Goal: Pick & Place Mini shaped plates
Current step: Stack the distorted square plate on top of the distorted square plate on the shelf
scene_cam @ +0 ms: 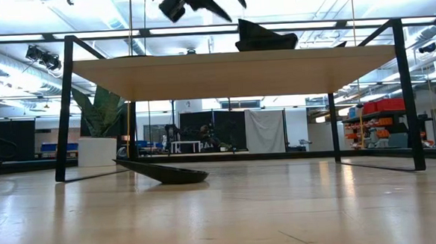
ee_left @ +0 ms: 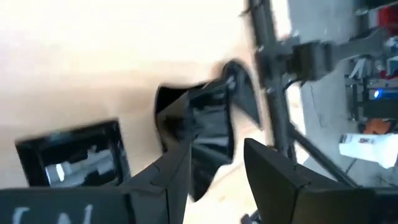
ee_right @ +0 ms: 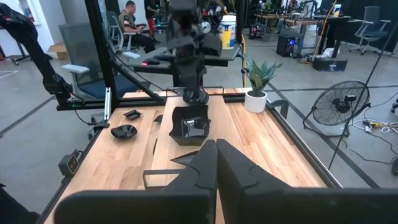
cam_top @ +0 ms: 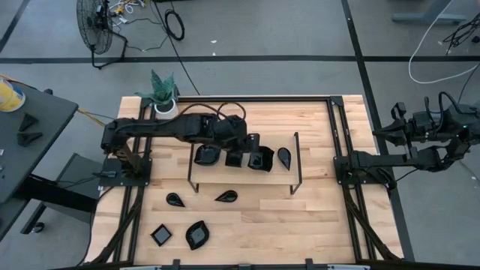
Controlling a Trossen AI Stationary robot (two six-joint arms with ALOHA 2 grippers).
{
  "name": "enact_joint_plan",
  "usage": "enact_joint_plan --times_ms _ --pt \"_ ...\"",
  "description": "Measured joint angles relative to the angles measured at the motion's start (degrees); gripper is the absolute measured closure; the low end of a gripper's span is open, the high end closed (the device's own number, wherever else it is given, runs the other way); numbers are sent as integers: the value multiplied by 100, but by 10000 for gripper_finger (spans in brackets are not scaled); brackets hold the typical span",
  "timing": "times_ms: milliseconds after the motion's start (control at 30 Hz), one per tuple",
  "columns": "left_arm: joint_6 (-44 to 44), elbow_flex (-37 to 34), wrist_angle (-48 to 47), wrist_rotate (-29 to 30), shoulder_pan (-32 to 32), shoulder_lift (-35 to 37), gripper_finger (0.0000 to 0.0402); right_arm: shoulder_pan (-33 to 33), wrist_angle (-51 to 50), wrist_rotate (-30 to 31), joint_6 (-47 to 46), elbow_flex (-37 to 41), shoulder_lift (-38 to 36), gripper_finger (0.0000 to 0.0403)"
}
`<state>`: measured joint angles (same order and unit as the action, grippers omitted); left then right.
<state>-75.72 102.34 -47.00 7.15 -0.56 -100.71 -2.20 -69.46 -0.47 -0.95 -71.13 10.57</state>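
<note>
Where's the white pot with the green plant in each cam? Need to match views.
High view: the white pot with the green spiky plant stands at the table's far left corner, beyond the thin black wire frame.
Low view: the pot is at the left, behind the frame's left leg.
Left wrist view: not in it.
Right wrist view: the pot is at a table corner, past the frame.
Shared landmark: the wire frame.
</note>
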Motion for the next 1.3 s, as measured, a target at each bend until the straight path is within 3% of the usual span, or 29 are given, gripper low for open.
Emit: enact_joint_plan --times_ms 300,1300 --pt "442 626 -817 1110 -130 7 246 -1 0 0 0 0 0 396" --pt "728 599 -653 1238 -487 -646 246 -1 -1 0 2 0 0 396"
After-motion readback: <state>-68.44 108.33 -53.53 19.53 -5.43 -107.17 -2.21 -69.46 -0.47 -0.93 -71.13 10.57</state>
